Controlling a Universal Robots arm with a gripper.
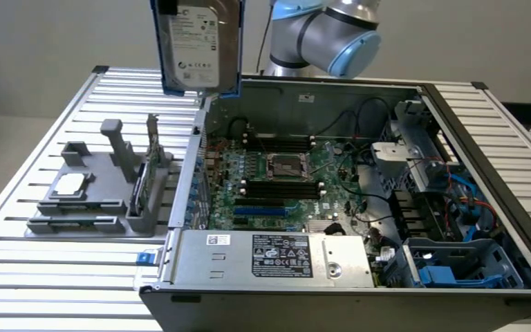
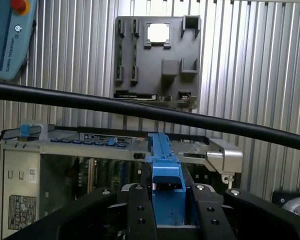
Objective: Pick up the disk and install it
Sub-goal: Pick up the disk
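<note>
Slatted metal surface (image 1: pixel 53 277) with an open PC case (image 1: pixel 358 207) on it. Hand (image 2: pixel 168 215) is clamped on the disk (image 1: pixel 199 45), which hangs upright over the case's side wall.

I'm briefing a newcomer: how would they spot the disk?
Start at the open computer case on the slatted table. Above its far corner on the exterior view's left hangs the disk, upright: the only white-labelled silver slab in a blue frame.
</note>
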